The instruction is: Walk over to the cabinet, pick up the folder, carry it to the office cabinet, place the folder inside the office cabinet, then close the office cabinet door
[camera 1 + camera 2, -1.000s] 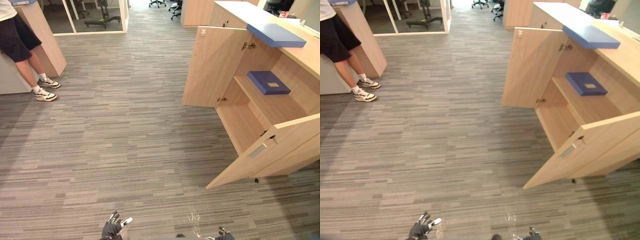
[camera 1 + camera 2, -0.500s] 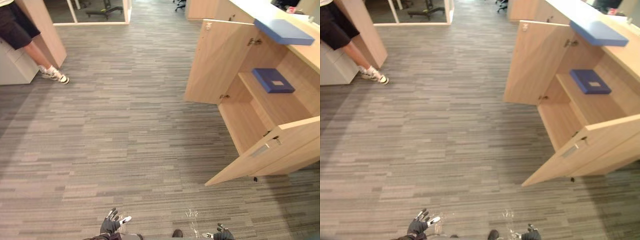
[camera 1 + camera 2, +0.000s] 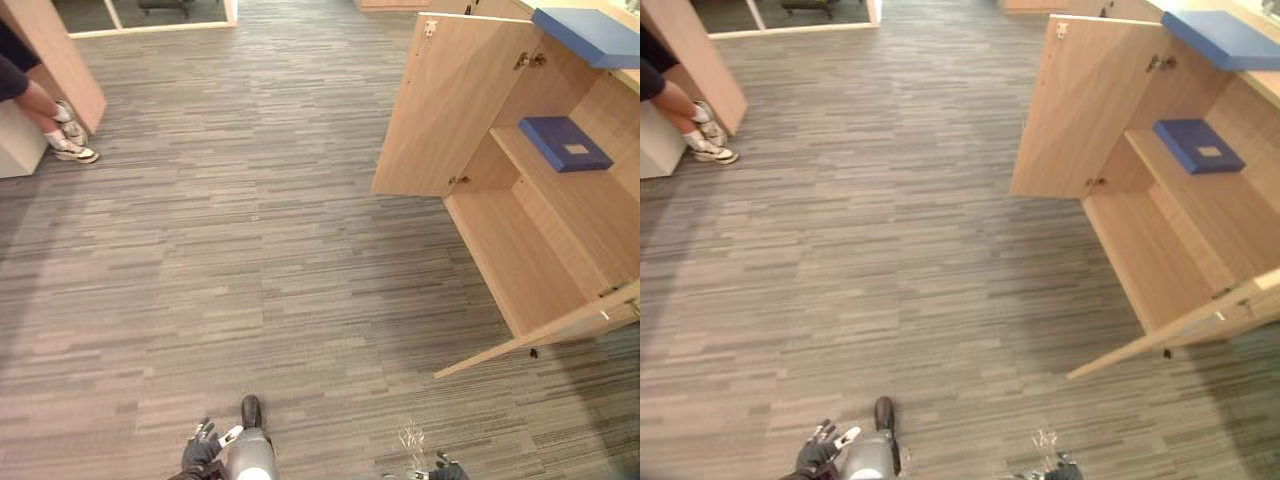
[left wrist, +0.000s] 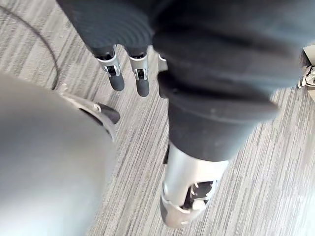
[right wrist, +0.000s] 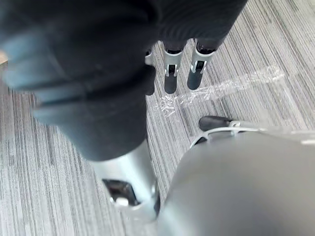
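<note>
The office cabinet point(image 3: 540, 250) stands at the right with both doors swung open. A dark blue folder point(image 3: 565, 143) lies flat on its inner shelf, and a second blue folder point(image 3: 590, 22) rests on the cabinet's top. My left hand point(image 3: 198, 452) hangs low over the carpet, far from the cabinet; its fingers point(image 4: 115, 73) are straight and hold nothing. My right hand point(image 3: 447, 468) hangs at the bottom edge, and its fingers point(image 5: 170, 73) are also straight and empty.
The far cabinet door point(image 3: 450, 100) juts out into the floor. The near door point(image 3: 560, 335) angles out low at the right. A person's legs point(image 3: 45, 105) and shoes are at the upper left beside a light wooden cabinet point(image 3: 55, 50). Grey striped carpet lies between.
The whole view has shifted as I walk, and the office cabinet now sits closer and further right. The person's feet have shifted. Both hands still hang empty.
</note>
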Controlling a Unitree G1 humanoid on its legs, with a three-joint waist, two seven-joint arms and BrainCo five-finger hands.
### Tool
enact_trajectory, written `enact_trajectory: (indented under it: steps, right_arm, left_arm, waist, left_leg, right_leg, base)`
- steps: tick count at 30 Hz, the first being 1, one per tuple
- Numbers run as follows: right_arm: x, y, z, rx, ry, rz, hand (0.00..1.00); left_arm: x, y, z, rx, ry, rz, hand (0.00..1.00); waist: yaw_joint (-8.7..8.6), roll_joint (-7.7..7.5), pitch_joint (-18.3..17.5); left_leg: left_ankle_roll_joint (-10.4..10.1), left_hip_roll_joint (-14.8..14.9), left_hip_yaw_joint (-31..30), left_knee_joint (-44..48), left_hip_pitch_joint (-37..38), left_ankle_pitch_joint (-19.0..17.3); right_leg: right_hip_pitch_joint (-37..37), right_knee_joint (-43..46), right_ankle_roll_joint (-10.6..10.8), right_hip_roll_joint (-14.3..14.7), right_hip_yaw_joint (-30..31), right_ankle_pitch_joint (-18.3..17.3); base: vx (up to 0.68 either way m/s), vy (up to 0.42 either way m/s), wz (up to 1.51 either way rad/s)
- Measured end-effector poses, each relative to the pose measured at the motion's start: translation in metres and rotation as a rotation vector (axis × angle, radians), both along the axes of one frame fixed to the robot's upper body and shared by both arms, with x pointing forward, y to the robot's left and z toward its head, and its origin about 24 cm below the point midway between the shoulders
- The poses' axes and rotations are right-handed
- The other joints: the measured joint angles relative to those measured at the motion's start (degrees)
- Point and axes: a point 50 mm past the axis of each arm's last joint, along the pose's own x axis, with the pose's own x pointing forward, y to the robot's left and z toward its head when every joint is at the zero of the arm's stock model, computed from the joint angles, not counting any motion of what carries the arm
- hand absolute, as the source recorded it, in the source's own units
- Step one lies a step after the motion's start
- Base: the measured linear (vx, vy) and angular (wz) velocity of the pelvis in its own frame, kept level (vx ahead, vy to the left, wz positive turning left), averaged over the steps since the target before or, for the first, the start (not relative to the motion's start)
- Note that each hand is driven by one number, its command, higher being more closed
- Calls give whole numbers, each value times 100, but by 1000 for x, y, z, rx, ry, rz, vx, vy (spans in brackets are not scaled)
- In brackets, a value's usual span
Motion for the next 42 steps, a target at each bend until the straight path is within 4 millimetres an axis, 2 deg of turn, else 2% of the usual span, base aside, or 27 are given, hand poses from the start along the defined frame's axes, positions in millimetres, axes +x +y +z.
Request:
enact_trajectory:
  steps: [2, 3, 4, 6, 7, 8, 10, 12, 13, 14, 15, 17, 19, 21, 22, 24, 25, 27, 29, 30, 33, 34, 37, 39, 40, 41, 42]
  right_arm:
    - [2, -3, 1, -2, -8, -14, 0]
    - [3, -8, 2, -13, -18, -18, 0]
    - [10, -14, 6, -31, -52, -14, 0]
    - [19, -17, 10, -48, -85, -11, 0]
    - [22, -16, 10, -45, -92, -12, 0]
    - [29, -11, 11, -31, -112, -8, 0]
    - [41, 1, 13, 2, -151, -8, 0]
    - [50, 1, 17, 1, -200, -15, 0]
    - [55, 4, 18, 11, -212, -12, 0]
    - [55, 6, 18, 17, -209, -8, 0]
    - [57, 2, 19, 11, -213, -21, 0]
    - [57, -9, 21, -10, -215, -44, 0]
    - [54, -16, 21, -13, -214, -96, 0]
    - [39, -18, 15, -12, -166, -140, 0]
    - [33, -17, 13, -12, -148, -147, 0]
    - [8, -22, 7, -22, -73, -166, 0]
    - [3, -22, 6, -21, -59, -177, 0]
    - [-5, -21, 4, -16, -32, -209, 0]
    - [-7, -21, 3, -17, -17, -212, 0]
    - [-4, -20, 3, -18, -16, -199, 0]
    - [4, -19, 5, -18, -33, -186, 0]
    - [14, -18, 7, -22, -55, -163, 0]
    - [19, -16, 8, -30, -81, -151, 0]
    - [14, -17, 7, -34, -71, -155, 0]
    - [11, -16, 6, -30, -63, -158, 0]
    - [6, -14, 5, -23, -51, -163, 0]
    - [-1, -13, 3, -20, -34, -174, 0]
  left_arm:
    - [-5, 0, -3, -18, 17, 48, 0]
    - [-9, -4, -6, -28, 38, 51, 0]
    - [-11, -6, -7, -30, 50, 53, 0]
    - [-13, -7, -8, -24, 70, 38, 0]
    - [-11, -10, -8, -9, 76, 7, 0]
    - [-4, -14, -7, 6, 68, -45, 0]
    - [12, -24, -3, 1, 23, -89, 0]
    - [31, -29, 7, 13, -56, -126, 0]
    - [42, -30, 12, 23, -94, -138, 0]
    - [44, -26, 13, 35, -99, -139, 0]
    - [45, -33, 11, 21, -88, -141, 0]
    - [53, -44, 13, 22, -107, -190, 0]
    - [63, -52, 16, 14, -135, -211, 0]
    - [65, -56, 16, 6, -134, -220, 0]
    - [62, -57, 15, 0, -126, -213, 0]
    - [42, -57, 8, -19, -76, -162, 0]
    - [39, -55, 8, -16, -73, -147, 0]
    - [37, -47, 8, 6, -68, -113, 0]
    - [38, -43, 11, 14, -82, -87, 0]
    - [36, -38, 12, 22, -89, -64, 0]
    - [25, -28, 11, 38, -70, -14, 0]
    - [13, -23, 8, 46, -35, 30, 0]
    - [1, -19, 4, 41, 3, 98, 0]
    - [0, -22, 3, 33, 5, 105, 0]
    - [2, -21, 4, 33, -1, 110, 0]
    - [2, -16, 5, 41, -4, 120, 0]
    - [0, -13, 5, 47, 0, 126, 0]
  waist:
    - [38, 14, -20]
    - [-29, 77, -74]
    - [-76, 122, -84]
    - [-186, 162, -47]
    - [-190, 169, -43]
    - [-184, 200, -23]
    - [-187, 308, 54]
    - [-200, 401, 114]
    - [-191, 298, 176]
    - [-192, 234, 214]
    - [-186, 414, 248]
    - [-265, 657, 226]
    - [-353, 746, 227]
    - [-391, 590, 277]
    - [-384, 572, 275]
    - [-338, 673, 263]
    - [-330, 659, 267]
    - [-224, 649, 277]
    - [-179, 629, 304]
    - [-158, 573, 336]
    - [-120, 522, 361]
    - [-102, 525, 360]
    - [2, 506, 361]
    - [-12, 540, 301]
    - [-10, 492, 229]
    - [21, 386, 150]
    - [32, 272, 116]
  left_leg:
    - [257, -217, 262, -86, 367, -135]
    - [460, -363, 431, -175, 644, -236]
    - [594, -462, 535, -302, 933, -331]
    - [666, -579, 534, -631, 1503, -376]
    - [670, -590, 536, -793, 1782, -378]
    - [670, -546, 588, -914, 2021, -380]
    - [655, -425, 772, -1030, 2261, -395]
    - [432, -282, 976, -1081, 2450, -631]
    - [285, -290, 1157, -1169, 2644, -735]
    - [208, -322, 1219, -1216, 2762, -759]
    - [100, -161, 1352, -1332, 2895, -788]
    - [97, 36, 1532, -1448, 2920, -767]
    - [93, 169, 1598, -1488, 3082, -761]
    - [-212, 684, 1499, 240, 2598, -1001]
    - [-212, 868, 1464, 881, 2356, -990]
    - [-246, 1794, 1414, 3377, 1510, -621]
    - [-185, 1893, 1411, 3841, 1291, -669]
    - [-138, 1836, 1612, 4438, 785, -980]
    - [-135, 1571, 1550, 4066, 478, -1303]
    - [-88, 1320, 1251, 3217, 319, -1511]
    - [-207, 1042, 364, 1314, 289, -1444]
    - [-296, 1047, -273, 163, 334, -1184]
    - [-226, 1066, -503, -504, 374, -777]
    - [-219, 878, -580, -367, 304, -684]
    - [-93, 699, -766, -36, 164, -550]
    - [-1, 429, -633, 207, 169, -549]
    - [47, 232, -523, 212, 264, -560]
  right_leg:
    - [-323, 895, -201, -431, -61, 148]
    - [-557, 1609, -617, -751, -359, 399]
    - [-982, 3015, -1173, -1185, -789, 507]
    - [-1270, 5092, -1736, -1703, -1851, 262]
    - [-1217, 5536, -1664, -1729, -2357, 33]
    - [-1270, 5474, -1341, -1541, -2825, -462]
    - [-1513, 4760, -981, -1176, -3347, -894]
    - [-1899, 3535, -911, -834, -3664, -896]
    - [-2071, 2512, -834, -654, -3695, -685]
    - [-2093, 2010, -984, -560, -3683, -194]
    - [-2006, 1801, -1351, -169, -3651, -38]
    - [-2058, 1650, -1390, 193, -3613, -134]
    - [-2016, 1866, -1299, 300, -3602, -468]
    - [-1661, 1713, -1156, 490, -3653, -647]
    - [-1533, 1530, -1125, 625, -3647, -621]
    - [-1067, 805, -1080, 1272, -3456, -502]
    - [-1040, 670, -1079, 1399, -3349, -501]
    - [-895, 248, -1071, 1615, -3065, -497]
    - [-836, 10, -930, 1722, -2677, -406]
    - [-796, -44, -841, 1784, -2305, -344]
    - [-629, -81, -807, 1883, -1754, -323]
    - [-568, -196, -793, 2009, -1394, -314]
    - [-261, -438, -694, 2039, -917, -265]
    - [-152, -466, -510, 1980, -795, -345]
    - [-223, -257, -266, 1797, -720, -523]
    - [-385, 203, -103, 1398, -661, -848]
    - [-458, 513, -113, 1117, -655, -962]
  base:
    - [430, 411, -48]
    - [530, 439, -39]
    - [439, 337, -26]
    - [312, 205, -13]
    - [351, 128, -22]
    - [320, 62, -30]
    - [257, -94, -43]
    - [274, -243, -47]
    - [213, -237, -49]
    - [293, -324, -68]
    - [220, -222, -60]
    - [274, -259, -45]
    - [198, -177, -12]
    - [192, -255, 2]
    - [171, -259, -15]
    - [155, -177, -56]
    - [152, -98, -88]
    - [198, -73, -98]
    - [165, -50, -98]
    - [114, -3, -106]
    - [144, 23, -109]
    - [198, 68, -135]
    - [282, 142, -126]
    - [394, 225, -44]
    - [516, 353, -32]
    - [454, 331, -27]
    - [502, 365, -22]
